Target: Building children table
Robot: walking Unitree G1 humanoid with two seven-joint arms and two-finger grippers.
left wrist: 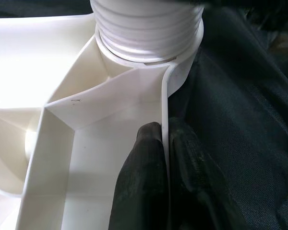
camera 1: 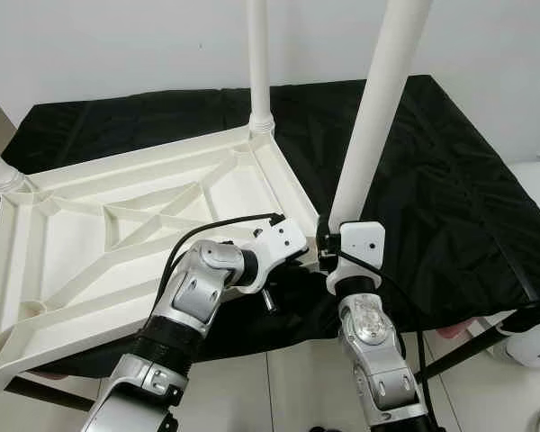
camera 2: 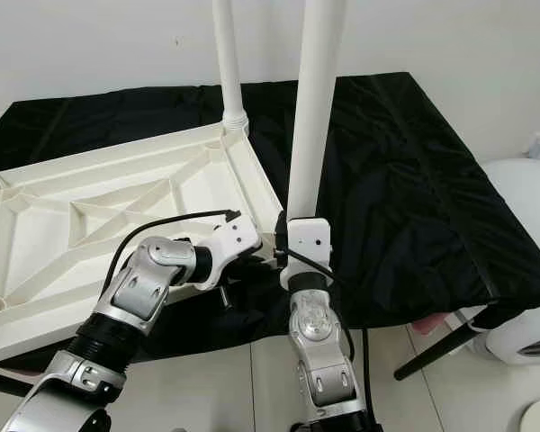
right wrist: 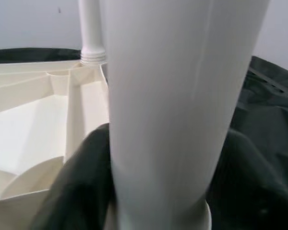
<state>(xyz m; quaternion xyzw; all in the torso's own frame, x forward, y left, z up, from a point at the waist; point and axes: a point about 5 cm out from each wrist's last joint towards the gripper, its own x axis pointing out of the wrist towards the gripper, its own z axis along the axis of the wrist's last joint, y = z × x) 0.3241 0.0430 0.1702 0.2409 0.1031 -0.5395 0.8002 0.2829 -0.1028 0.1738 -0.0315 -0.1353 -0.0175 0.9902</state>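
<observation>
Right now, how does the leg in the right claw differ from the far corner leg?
The held leg and the far corner leg both stand upright. The held leg is gripped near its base by the right claw; the far one has no claw on it and sits in the tabletop corner. The held leg is at the near corner beside the left claw, which pinches the rim. Both are white tubes.

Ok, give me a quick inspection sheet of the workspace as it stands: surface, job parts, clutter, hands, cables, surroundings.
Surface: black cloth over a work table.
Job's things: white tabletop lies underside up; far leg stands in its corner socket; near leg stands upright at the near corner.
Clutter: nothing seen.
Hands: left hand pinches the tabletop's rim beside the near corner socket; right hand is closed round the near leg.
Cables: black cable loops over the left wrist.
Surroundings: white wall, tiled floor, white round appliance on the right.
</observation>
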